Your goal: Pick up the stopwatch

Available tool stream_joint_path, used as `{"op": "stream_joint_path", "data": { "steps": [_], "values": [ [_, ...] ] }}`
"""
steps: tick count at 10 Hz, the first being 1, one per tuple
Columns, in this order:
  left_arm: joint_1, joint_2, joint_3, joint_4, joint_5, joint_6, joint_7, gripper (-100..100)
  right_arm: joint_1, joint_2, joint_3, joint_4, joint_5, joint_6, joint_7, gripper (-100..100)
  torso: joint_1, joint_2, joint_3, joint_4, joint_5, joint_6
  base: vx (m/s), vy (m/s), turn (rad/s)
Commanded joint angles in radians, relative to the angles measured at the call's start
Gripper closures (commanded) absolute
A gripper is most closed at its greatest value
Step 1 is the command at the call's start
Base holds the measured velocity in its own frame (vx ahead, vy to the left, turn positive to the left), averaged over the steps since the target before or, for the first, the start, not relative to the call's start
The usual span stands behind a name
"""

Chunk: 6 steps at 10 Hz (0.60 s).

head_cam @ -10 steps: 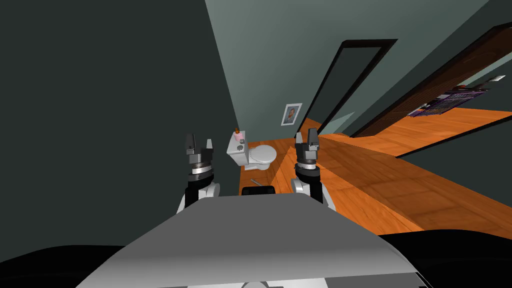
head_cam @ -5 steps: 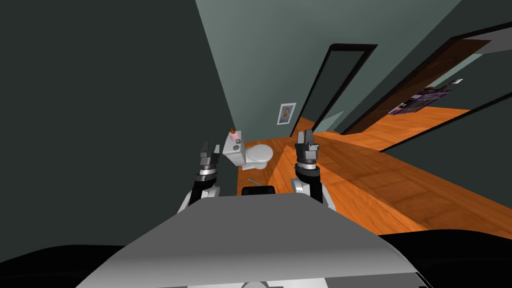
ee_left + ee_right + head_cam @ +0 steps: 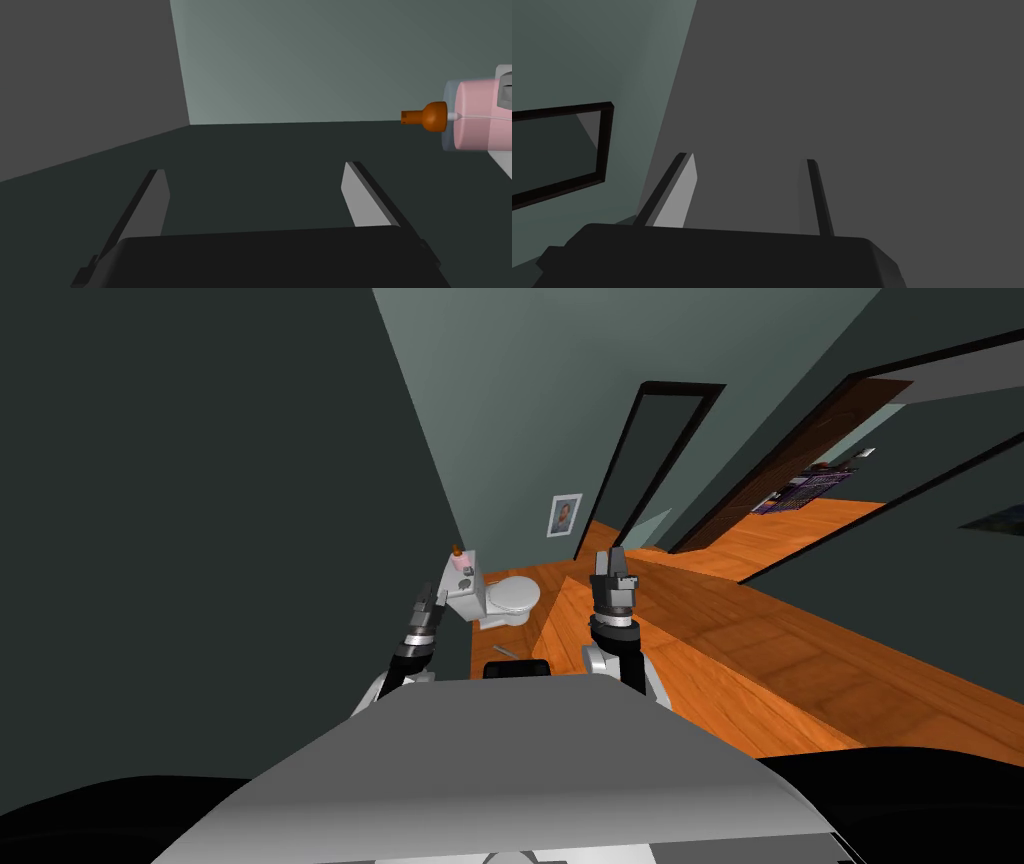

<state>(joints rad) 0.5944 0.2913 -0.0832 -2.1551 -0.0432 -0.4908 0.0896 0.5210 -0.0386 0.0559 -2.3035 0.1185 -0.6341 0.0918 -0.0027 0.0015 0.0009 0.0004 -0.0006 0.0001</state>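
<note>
A white toilet [image 3: 507, 596] stands in the corner ahead. On its tank lid [image 3: 462, 578] lie a small grey thing, probably the stopwatch [image 3: 466, 583], and a pink bottle [image 3: 457, 557] with an orange cap. My left gripper [image 3: 428, 606] hovers just beside the tank on its near left. The left wrist view shows this gripper [image 3: 255, 170] open and holding nothing, with the pink bottle [image 3: 467, 122] off to one side of the fingers. My right gripper [image 3: 612, 566] is raised to the right of the toilet, and its wrist view shows it [image 3: 749, 158] open and holding nothing.
Dark walls close in on the left and meet a lighter wall behind the toilet. A small framed picture [image 3: 564, 515] hangs beside a black-framed doorway [image 3: 650, 468]. Orange wooden floor [image 3: 760, 658] runs right towards a second open door. A thin grey item [image 3: 505, 649] lies on the floor before the toilet.
My head view has turned, so the room has slid left. My left arm has swung right, from well left of the tank to right beside it. The right arm has not moved.
</note>
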Motion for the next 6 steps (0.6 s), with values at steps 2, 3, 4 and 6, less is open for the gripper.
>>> {"op": "stream_joint_path", "data": {
  "steps": [2,3,4,6],
  "values": [
    [0.012,0.071,-0.009,0.065,0.001,-0.019,0.018,-100,0.000,0.000,0.000,0.000,0.000,0.000,0.000,0,0.000,0.000,0.000,0.000,0.000,0.000,-0.016,-0.045,-0.087],
    [0.012,0.075,-0.009,0.075,0.001,-0.019,0.018,-100,0.000,0.000,0.000,0.000,0.000,0.000,0.000,0,0.000,0.000,0.000,0.000,0.000,0.000,-0.013,-0.042,-0.056],
    [0.022,0.119,-0.017,0.120,0.001,-0.027,0.029,-100,0.000,0.000,0.000,0.000,0.000,0.000,0.000,0,0.000,0.000,0.000,0.000,0.000,0.000,-0.018,-0.050,-0.136],
    [0.033,0.171,-0.025,0.166,0.000,-0.036,0.040,-100,0.000,0.000,0.000,0.000,0.000,0.000,0.000,0,-0.002,0.001,0.000,0.000,0.000,0.000,-0.025,-0.074,-0.127]
  ]
}}
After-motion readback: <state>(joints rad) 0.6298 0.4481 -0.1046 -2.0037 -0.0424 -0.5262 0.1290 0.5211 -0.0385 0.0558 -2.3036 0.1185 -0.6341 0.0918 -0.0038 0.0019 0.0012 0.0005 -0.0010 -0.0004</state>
